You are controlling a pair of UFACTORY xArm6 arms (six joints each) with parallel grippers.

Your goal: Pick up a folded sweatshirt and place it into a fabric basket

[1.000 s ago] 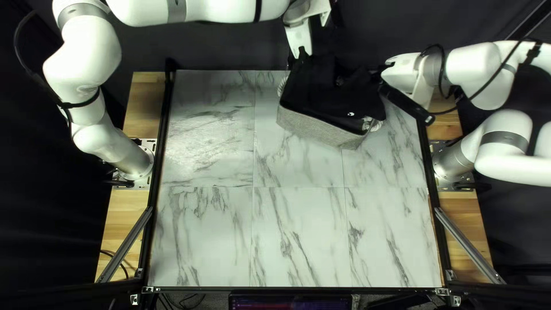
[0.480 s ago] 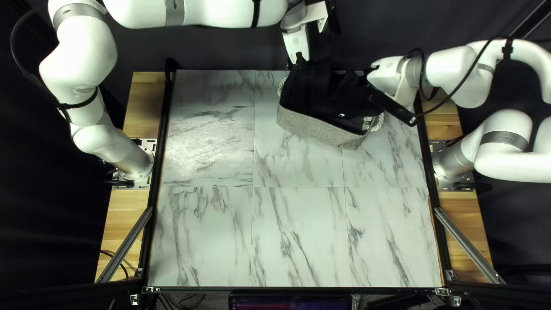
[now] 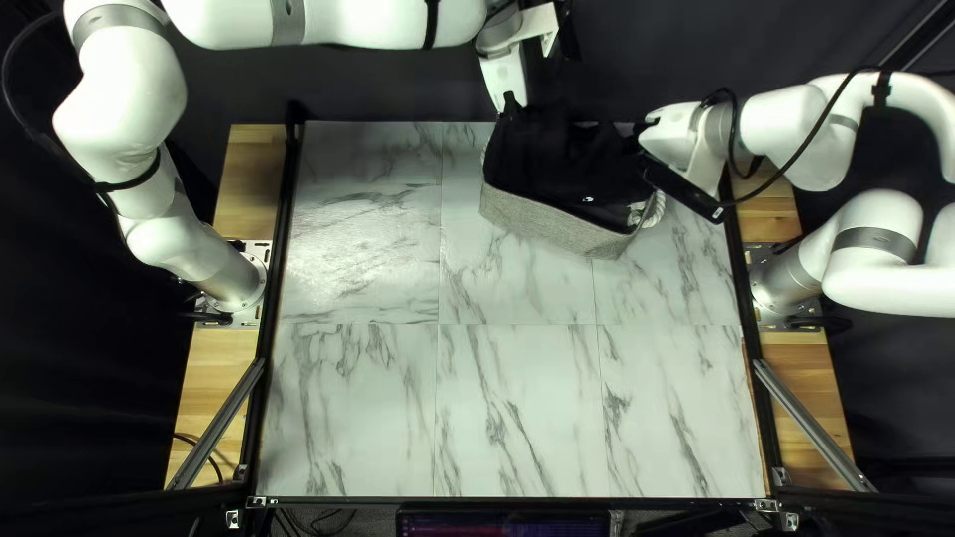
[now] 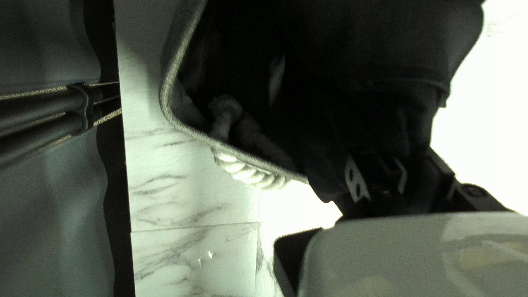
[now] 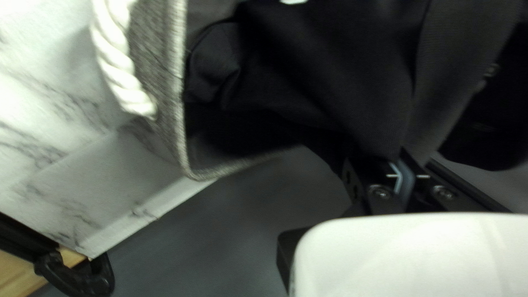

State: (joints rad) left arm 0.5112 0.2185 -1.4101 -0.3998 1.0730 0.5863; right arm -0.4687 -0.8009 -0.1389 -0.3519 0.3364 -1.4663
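Observation:
The black sweatshirt hangs into the grey fabric basket, which stands near the table's far edge in the top left view. My left gripper is at the basket's left end and my right gripper at its far right side. In the left wrist view, my left gripper is shut on the sweatshirt, beside the basket rim. In the right wrist view, my right gripper is shut on bunched sweatshirt cloth, with the basket rim beside it. The basket's floor is hidden.
White rope handles stick out from the basket's ends. Black rails frame the marble-patterned table; a dark curtain hangs behind its far edge. Wooden strips run along both sides.
Both grippers have shifted left in the top left view, my right one mostly earlier. The sweatshirt has moved with them and sunk lower into the basket, uncovering more of the right rope handle.

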